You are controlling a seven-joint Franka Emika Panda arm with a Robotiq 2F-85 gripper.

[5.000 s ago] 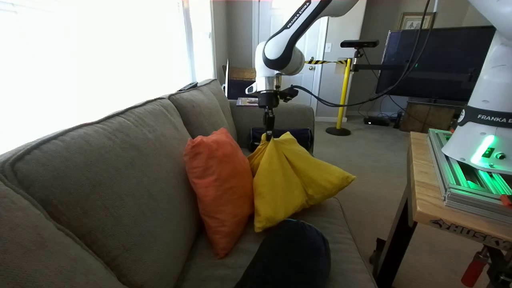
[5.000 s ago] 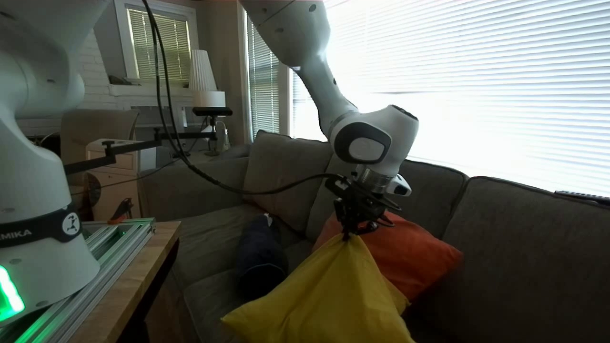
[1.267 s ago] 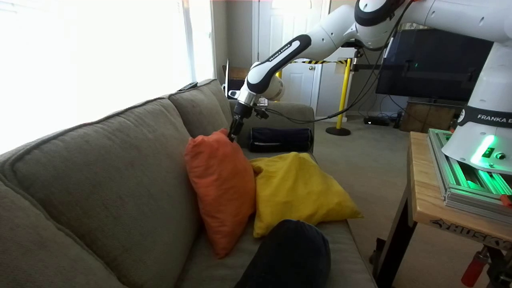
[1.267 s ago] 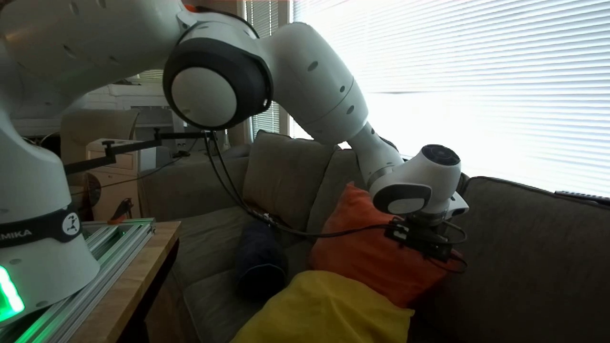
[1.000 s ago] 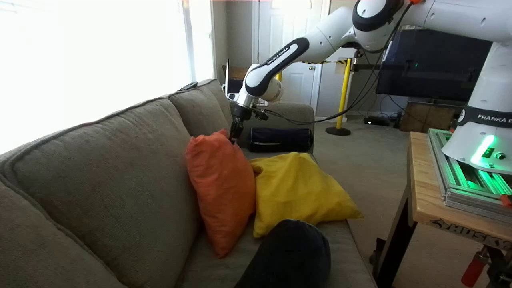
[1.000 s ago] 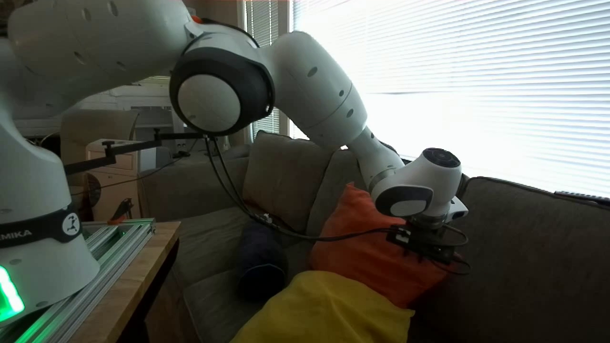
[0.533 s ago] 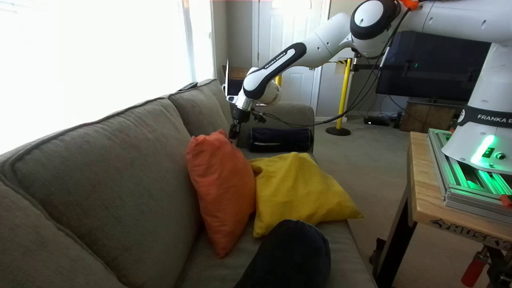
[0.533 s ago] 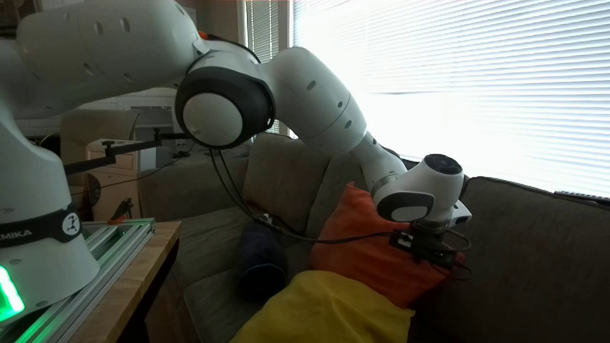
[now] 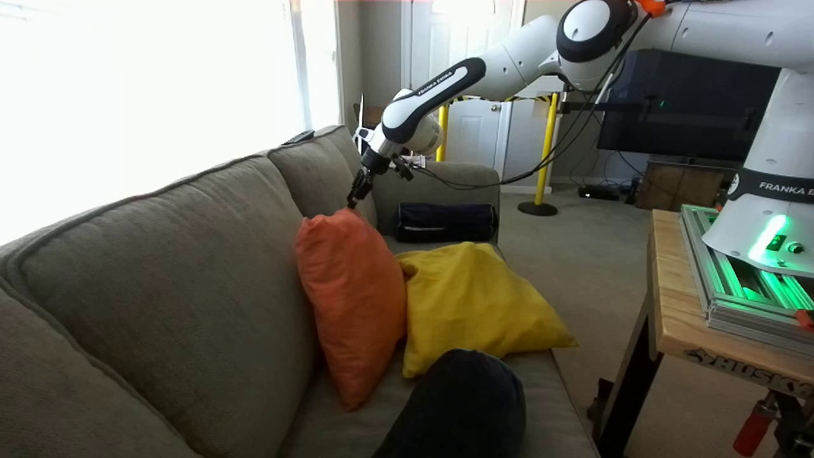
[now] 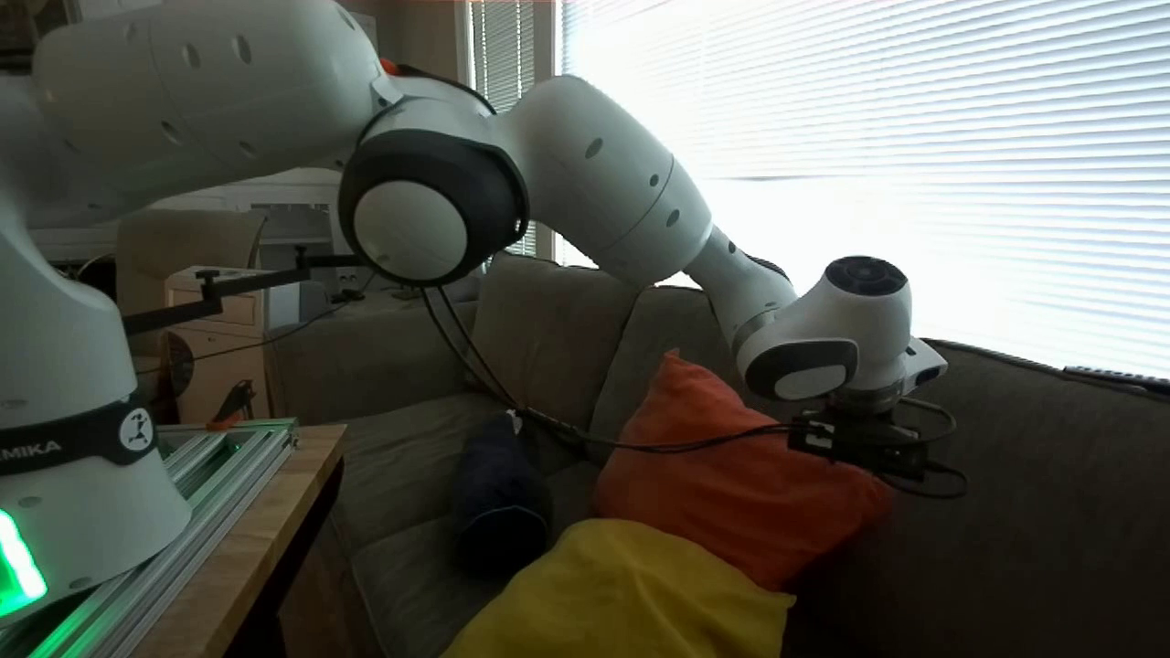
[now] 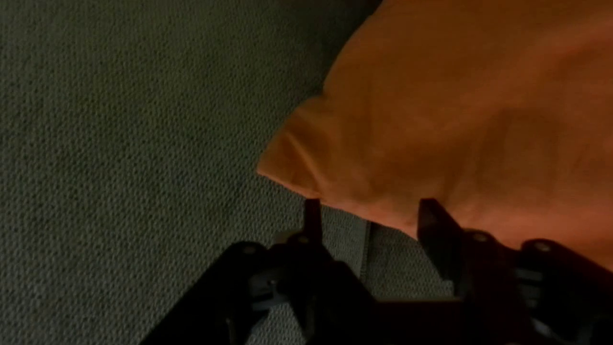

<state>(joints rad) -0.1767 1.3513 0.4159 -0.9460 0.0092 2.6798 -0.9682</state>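
Orange cushion (image 11: 459,120) cut off by the wrist view's edge, yellow cushion (image 10: 622,594) by an exterior view's.

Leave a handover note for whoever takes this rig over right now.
Gripper: jaws open at the upper edge of the orange pillow, not clamped on it; whether they touch the cloth can't be told.
Where: orange pillow upright by the sofa backrest; yellow pillow beside it, lying on the sofa seat.
Done: yellow pillow rests on the seat, out of the jaws.
Left: orange pillow not yet gripped.
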